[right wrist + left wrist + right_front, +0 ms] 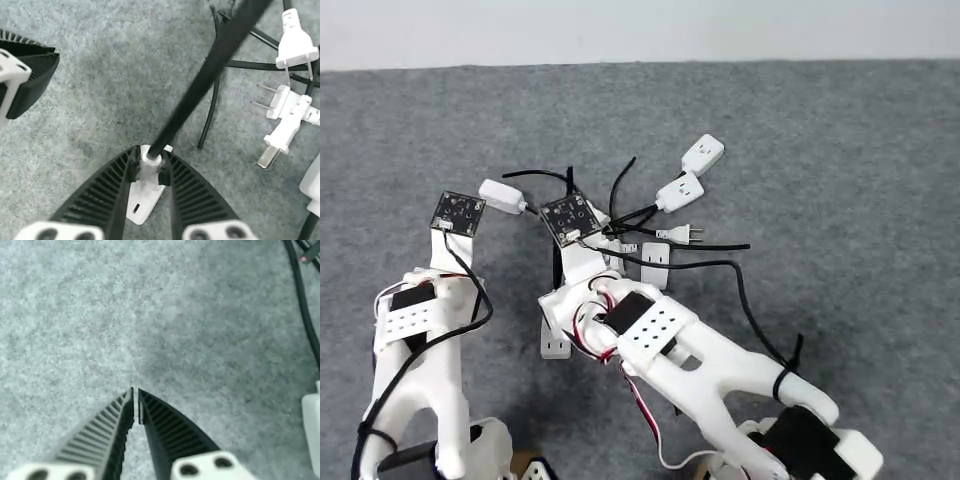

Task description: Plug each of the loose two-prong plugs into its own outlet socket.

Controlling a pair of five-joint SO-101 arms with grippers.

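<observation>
2 white receptacles lie on the grey surface (860,150), well beyond the right fingers. They are an outlet socket (703,153) and, just beside it, a second outlet socket (680,190), each on a black lead.

The right arm is folded forward and low, with the right gripper (149,156) aimed down at the surface. Its fingers (105,200) are clenched on a white plug (144,199), 1 ribbed pad on each side. The plug body sits between the pads, back from the tips, and its black cord (200,85) leaves past the fingertips. Its prongs cannot be made out.

Off to 1 side of those fingers, well apart from them, lie the loose ones — a 2-prong plug (277,100) with both prongs bare, and another plug (295,42) farther out among crossing black leads.

The left arm also points down, with the left gripper (135,396) above bare surface. Its fingers (170,425) are drawn together to a thin slit at the tips and grasp nothing. A black cable (300,295) runs well off to their side.
</observation>
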